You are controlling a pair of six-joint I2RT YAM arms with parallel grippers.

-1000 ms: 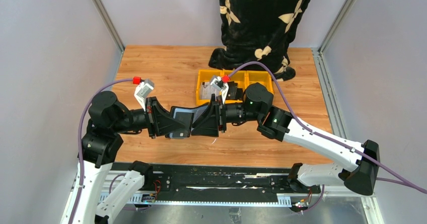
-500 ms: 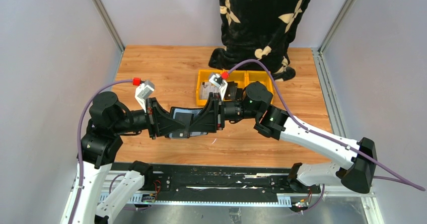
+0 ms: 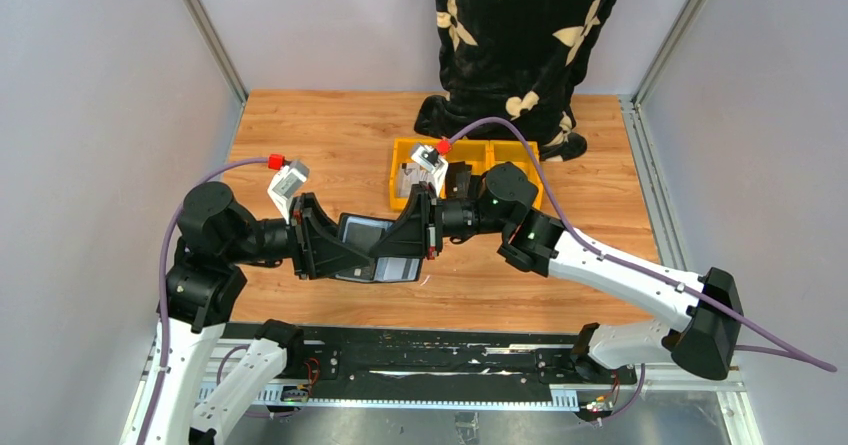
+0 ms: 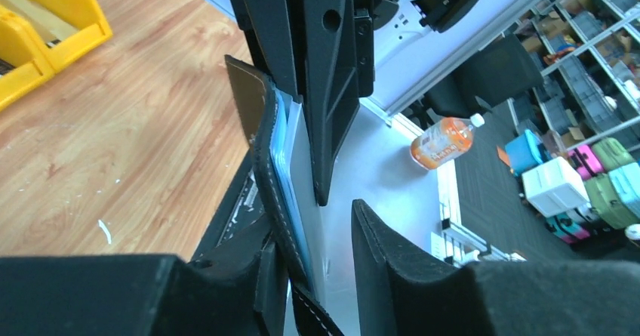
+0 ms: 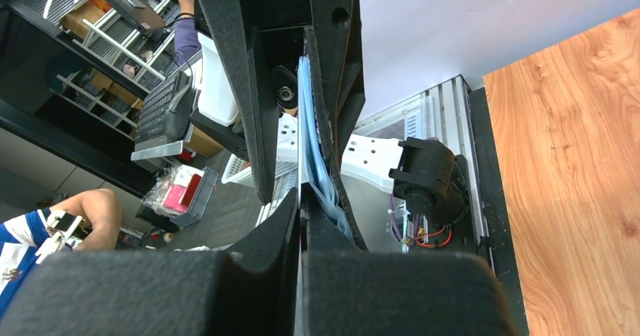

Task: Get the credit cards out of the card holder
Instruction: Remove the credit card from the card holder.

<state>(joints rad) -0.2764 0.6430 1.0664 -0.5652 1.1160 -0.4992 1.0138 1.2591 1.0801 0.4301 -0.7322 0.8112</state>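
Note:
The black card holder hangs above the table between my two grippers, with its grey-blue sleeves facing up. My left gripper is at its left end. In the left wrist view the holder's stitched edge lies against one finger, and the other finger stands apart from it. My right gripper is at the holder's right end, shut on a thin pale credit card. The card's edge runs between the pads, beside the blue sleeves. A grey-blue card face shows at the holder's near edge.
Yellow bins holding small items stand on the wooden table just behind the right gripper, and also show in the left wrist view. A black patterned blanket hangs at the table's far edge. Grey walls close in both sides.
My right gripper has moved left, closer to the left gripper. The card holder has shifted a little towards the near edge. A grey-blue card face now shows at its near side.

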